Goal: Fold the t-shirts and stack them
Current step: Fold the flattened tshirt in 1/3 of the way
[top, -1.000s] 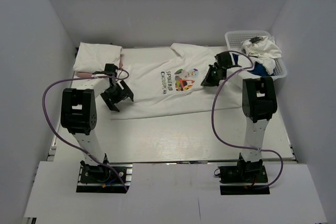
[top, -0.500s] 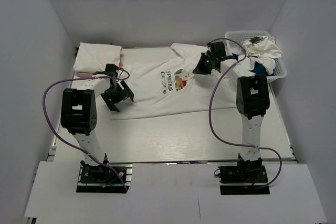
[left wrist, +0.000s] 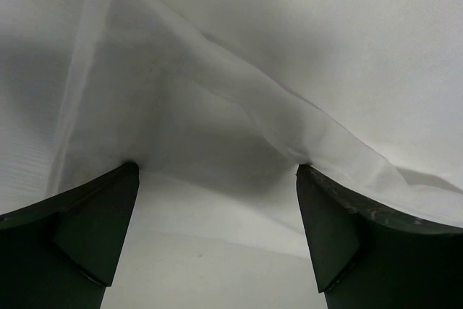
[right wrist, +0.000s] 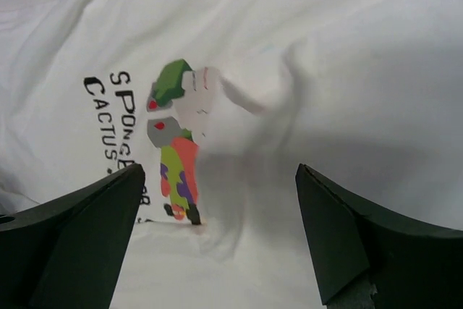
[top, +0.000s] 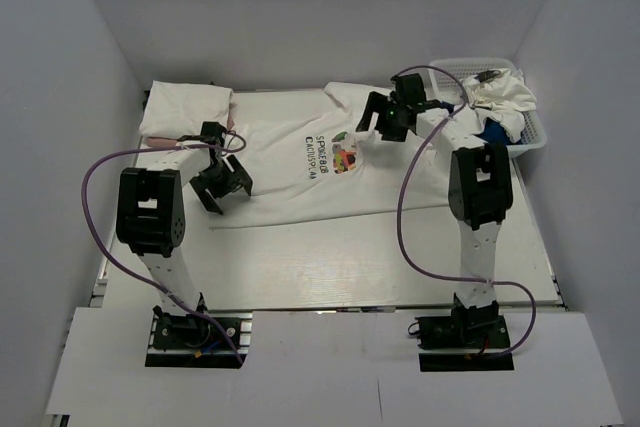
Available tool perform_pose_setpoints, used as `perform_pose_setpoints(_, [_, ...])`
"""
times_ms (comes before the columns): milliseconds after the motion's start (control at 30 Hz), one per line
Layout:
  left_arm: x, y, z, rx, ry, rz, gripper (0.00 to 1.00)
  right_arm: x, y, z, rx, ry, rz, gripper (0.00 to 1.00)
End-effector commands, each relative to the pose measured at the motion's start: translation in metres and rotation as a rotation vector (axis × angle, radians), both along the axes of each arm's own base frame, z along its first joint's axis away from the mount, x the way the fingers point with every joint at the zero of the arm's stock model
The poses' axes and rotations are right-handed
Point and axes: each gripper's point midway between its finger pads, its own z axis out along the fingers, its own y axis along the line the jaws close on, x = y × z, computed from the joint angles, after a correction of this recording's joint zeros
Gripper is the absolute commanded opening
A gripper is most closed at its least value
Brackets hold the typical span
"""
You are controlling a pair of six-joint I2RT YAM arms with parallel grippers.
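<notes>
across the middle of the table [top: 350, 267], the printed t-shirt [top: 320, 182] lies spread out chest up, reaching from near the left edge toward the right edge. its cartoon print [top: 345, 152] and dark lettering [top: 312, 159] face up. the cloth is not fully flat: the right wrist view shows a raised pucker [right wrist: 249, 95] just beside the print.

the right gripper [top: 385, 119] hangs over the far part of this shirt, near the print. its fingers stand wide apart with nothing between them, and the pucker lies below the gap.

the left gripper [top: 222, 185] is low over the shirt's left part, toward the left edge of the table. its fingers are spread just as wide. its wrist view shows a loose fold [left wrist: 239, 95] of white cloth running slantwise ahead of the fingertips, which pinch nothing.

at the far left corner of the table rests a folded t-shirt [top: 185, 109], a white pillow-like rectangle with a sliver of pale pink at its right end.

at the far right corner stands a white basket [top: 468, 62] holding crumpled t-shirts [top: 505, 97], mostly white, heaped above its rim.
</notes>
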Motion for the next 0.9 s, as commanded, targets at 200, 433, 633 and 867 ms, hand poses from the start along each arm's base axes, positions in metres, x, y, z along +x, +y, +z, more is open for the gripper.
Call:
perform_pose_setpoints(200, [0.010,0.017,0.015,0.091,-0.039,0.000,1.00,-0.060,-0.091,-0.002,-0.202,0.011,-0.189,0.91])
perform_pose_setpoints(433, [0.001,0.007,-0.004,0.036,-0.012,-0.013,1.00,-0.109,-0.101,-0.055,-0.108,0.240,-0.172,0.91])
perform_pose_setpoints(633, [-0.030,0.011,-0.007,0.046,0.030,0.010,1.00,-0.171,-0.120,-0.076,-0.157,0.365,-0.232,0.91])
perform_pose_setpoints(867, [-0.115,0.015,-0.014,0.051,0.185,0.084,1.00,-0.305,-0.118,-0.086,-0.098,0.585,-0.238,0.91])
